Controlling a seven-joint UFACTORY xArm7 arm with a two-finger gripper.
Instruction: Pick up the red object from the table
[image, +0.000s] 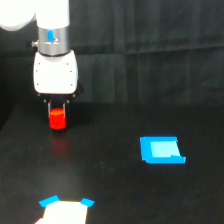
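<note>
The red object (57, 119) is a small bright red-orange block at the exterior view's left. It sits between the dark fingers of my gripper (57, 113), below the white gripper body (55, 73). The fingers close on its upper part. A faint red reflection lies on the black table (110, 190) just below it, so the block looks slightly raised off the surface. The fingertips are dark and hard to make out.
A flat blue rectangle (161, 150) lies on the table at the exterior view's right. A white patch with blue corners (65, 211) lies at the bottom edge, left of centre. A black cloth backdrop (150, 50) hangs behind.
</note>
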